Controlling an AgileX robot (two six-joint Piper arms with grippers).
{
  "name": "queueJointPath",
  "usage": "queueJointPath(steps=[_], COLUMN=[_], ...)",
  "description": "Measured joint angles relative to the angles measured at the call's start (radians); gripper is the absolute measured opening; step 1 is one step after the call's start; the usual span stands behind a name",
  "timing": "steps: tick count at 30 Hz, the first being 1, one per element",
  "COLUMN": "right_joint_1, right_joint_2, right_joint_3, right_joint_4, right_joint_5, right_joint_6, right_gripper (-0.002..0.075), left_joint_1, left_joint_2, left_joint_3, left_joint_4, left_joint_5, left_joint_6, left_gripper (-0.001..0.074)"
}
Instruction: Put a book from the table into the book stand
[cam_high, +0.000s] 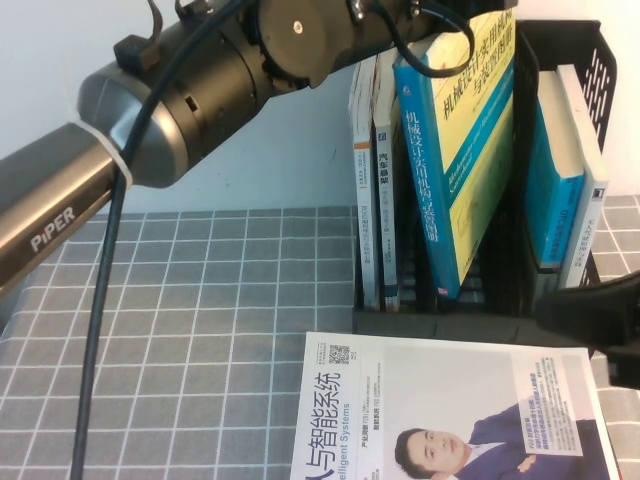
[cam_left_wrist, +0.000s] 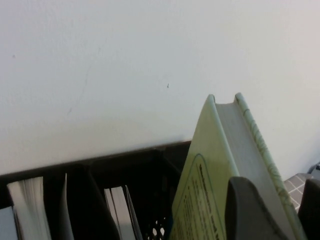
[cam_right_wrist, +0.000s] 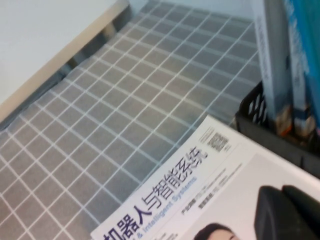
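The book (cam_high: 455, 150), thick, with a blue spine and a pale yellow-green cover, is held tilted above the middle compartment of the black book stand (cam_high: 592, 62). My left gripper (cam_high: 448, 28) is at the book's top edge and shut on it. In the left wrist view its dark fingers (cam_left_wrist: 249, 212) straddle the book's (cam_left_wrist: 202, 185) top corner above the book stand (cam_left_wrist: 150, 162). My right gripper (cam_high: 592, 308) hangs low at the right over the grid-cloth table (cam_high: 200, 320), shut and empty (cam_right_wrist: 281, 202).
A white magazine (cam_high: 450, 400) with a suited man's portrait lies flat in front of the stand, also in the right wrist view (cam_right_wrist: 200, 190). Thin books (cam_high: 375, 200) fill the left compartment, and blue and white books (cam_high: 560, 180) the right one. A white wall stands behind.
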Motion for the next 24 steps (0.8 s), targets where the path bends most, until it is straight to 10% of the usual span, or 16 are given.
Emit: queueJointPath(steps=[12, 24], right_joint_1=[0.000, 0.051], right_joint_2=[0.299, 0.527], right_joint_3=[0.000, -0.046], right_joint_4=[0.346, 0.610], right_joint_5=[0.025, 0.128], right_joint_6=[-0.349, -0.612], right_gripper=[-0.0003, -0.0003], left_joint_1=[-0.004, 0.020], left_joint_2=[0.034, -0.100], left_joint_3=[-0.005, -0.003], left_joint_4=[-0.025, -0.007], left_joint_5=[-0.027, 0.019], left_joint_6=[0.027, 0.191], left_gripper=[0.0505, 0.0048])
